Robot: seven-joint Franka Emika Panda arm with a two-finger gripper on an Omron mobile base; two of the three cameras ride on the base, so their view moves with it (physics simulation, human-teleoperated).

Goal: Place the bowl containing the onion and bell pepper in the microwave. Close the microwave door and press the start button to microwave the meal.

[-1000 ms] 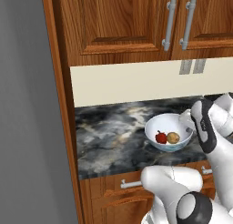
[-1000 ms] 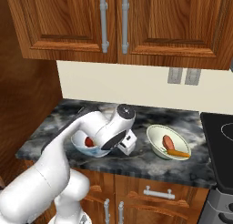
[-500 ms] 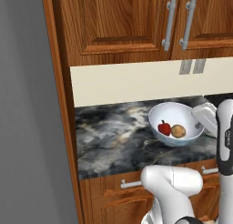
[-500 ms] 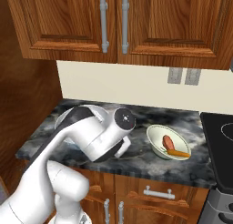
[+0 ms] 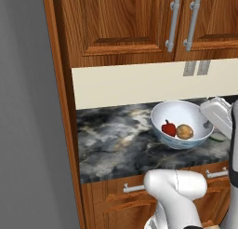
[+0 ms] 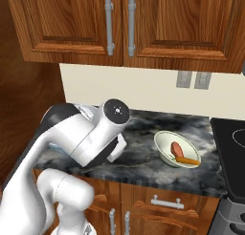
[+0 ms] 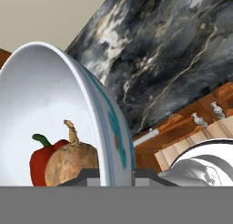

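The bowl point(image 7: 54, 109) is being cut off at the hand view's left edge. The bell pepper point(image 7: 40, 161) is being partly hidden behind the onion point(image 7: 73, 161).

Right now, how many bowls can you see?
2. The blue-and-white bowl with the bell pepper and onion is lifted above the counter, gripped at its rim. The shallower cream bowl sits on the counter near the stove.

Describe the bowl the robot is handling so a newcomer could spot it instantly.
Look at the dark marbled counter under the wooden cabinets. Above it, gripped at its rim, is the bowl: deep, white inside, holding the bell pepper and the onion, unlike the shallower bowl of orange pieces.
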